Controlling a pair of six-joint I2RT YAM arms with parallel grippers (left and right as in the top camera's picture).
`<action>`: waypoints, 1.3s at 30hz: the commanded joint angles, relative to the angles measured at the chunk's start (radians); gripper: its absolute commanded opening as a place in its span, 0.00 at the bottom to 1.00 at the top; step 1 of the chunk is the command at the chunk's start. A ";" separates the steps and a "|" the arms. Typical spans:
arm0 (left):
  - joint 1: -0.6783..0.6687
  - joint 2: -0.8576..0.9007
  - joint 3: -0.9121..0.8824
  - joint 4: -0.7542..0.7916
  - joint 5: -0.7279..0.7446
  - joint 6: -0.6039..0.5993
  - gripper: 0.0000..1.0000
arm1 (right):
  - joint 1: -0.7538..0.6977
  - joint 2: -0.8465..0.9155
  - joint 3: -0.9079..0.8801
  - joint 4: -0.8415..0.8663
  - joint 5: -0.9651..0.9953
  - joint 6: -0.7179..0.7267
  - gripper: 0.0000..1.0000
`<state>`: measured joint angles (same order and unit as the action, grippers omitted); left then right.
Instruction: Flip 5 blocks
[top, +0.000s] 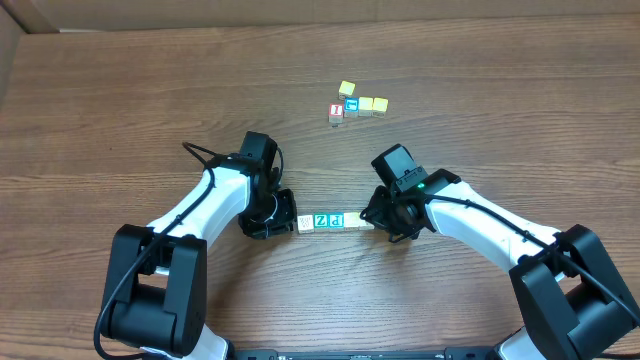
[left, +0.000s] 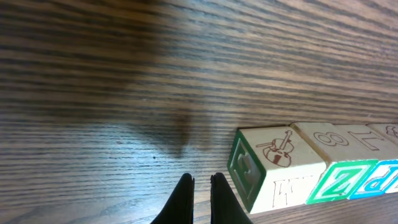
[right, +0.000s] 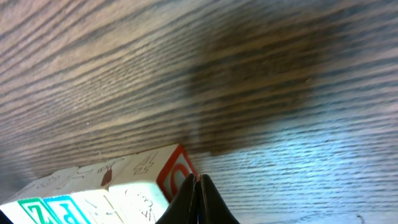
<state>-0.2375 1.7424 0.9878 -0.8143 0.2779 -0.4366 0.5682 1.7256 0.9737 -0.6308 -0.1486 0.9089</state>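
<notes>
left fingers (top: 287, 214): closed to a thin slit, nothing between them; tips low over the counter (top: 120, 110), just beside the row's left end; contact cannot be told.
row (top: 335, 221): five blocks in one straight line at mid-counter, neighbours touching, lying between the two sets of fingers.
block 1 (left: 273, 163): left end; pale wood, whitish face with a faint mark up, violin drawing on one side, green-framed letter on the end face toward the left fingers.
Z block (top: 321, 221): second; green-bordered Z face up.
P block (top: 337, 220): third; blue P face up.
block 4 (top: 352, 220): fourth; pale cream face up, marks too faint to read.
block 5 (right: 177, 171): right end; pale, faint drawings on the sides, red-framed face on the end toward the right fingers.
right fingers (right: 198, 186): pressed fully together, holding nothing; tips low at the red-framed end face, touching or a hair off, cannot tell.
far group (top: 358, 103): several other cubes in a tight bunch, yellow, blue and red faces; well apart from the row, toward the far side.
room: bare wood on the far side of the row up to the far group, and wide bare wood out to the left and right; both arms crowd the row's two ends.
edges: far counter edge runs along the top of the overhead view, well apart from the row.
</notes>
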 joint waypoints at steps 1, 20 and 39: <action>-0.013 0.010 -0.004 0.004 0.011 0.017 0.04 | 0.004 0.003 -0.008 0.005 0.016 0.009 0.04; -0.015 0.010 -0.005 0.059 -0.018 -0.007 0.04 | 0.004 0.003 -0.008 0.014 0.016 0.008 0.04; -0.040 0.010 -0.005 0.076 -0.019 -0.013 0.04 | 0.004 0.003 -0.008 0.017 0.016 0.008 0.04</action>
<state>-0.2687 1.7424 0.9878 -0.7429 0.2619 -0.4389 0.5709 1.7256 0.9737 -0.6205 -0.1459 0.9123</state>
